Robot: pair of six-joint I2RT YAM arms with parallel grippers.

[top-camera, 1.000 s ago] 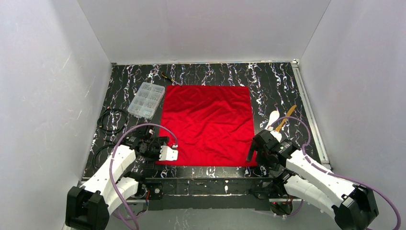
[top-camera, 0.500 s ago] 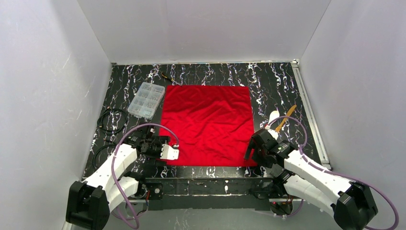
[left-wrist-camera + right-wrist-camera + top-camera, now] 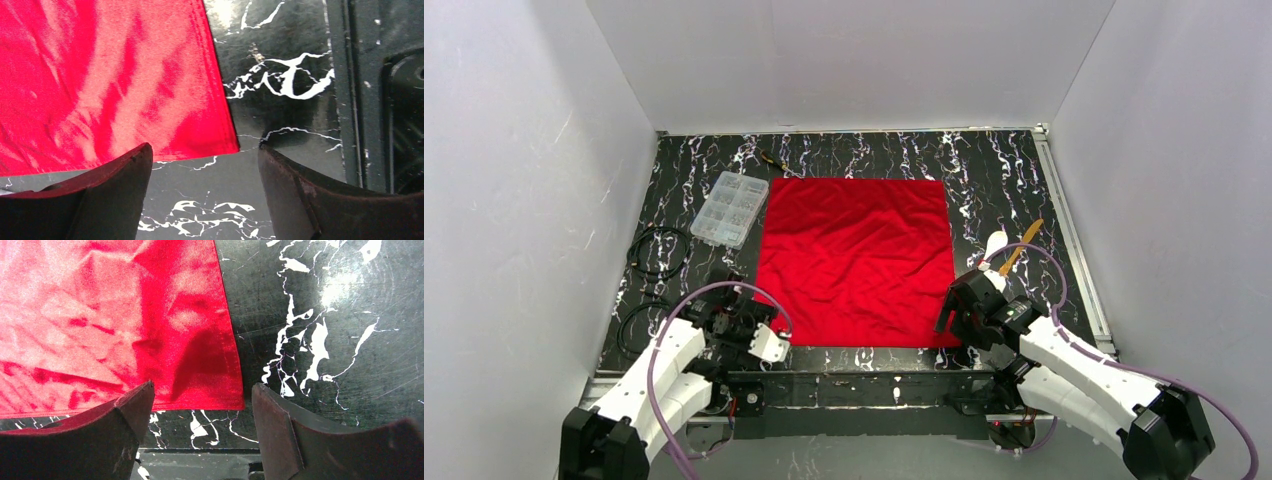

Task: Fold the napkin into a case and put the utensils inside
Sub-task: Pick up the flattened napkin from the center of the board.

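The red napkin lies spread flat and creased, as a square, in the middle of the table. My left gripper hovers open at its near-left corner; in the left wrist view that napkin corner shows just ahead of the gap of the left gripper. My right gripper stands open at the near-right corner; the napkin corner lies between the fingers of the right gripper, ungripped. The utensils rest right of the cloth: a white spoon and a yellow-gold piece, partly crossed by the arm's cable.
A clear plastic compartment box stands left of the napkin. A thin black-and-yellow tool lies by the far-left corner. Black cable loops lie at the left. A metal rail runs along the near table edge.
My left gripper has drawn back toward the near edge, now at the napkin's near-left corner. The right gripper shifted slightly left. Both jaws have narrowed a little. The napkin has not moved.
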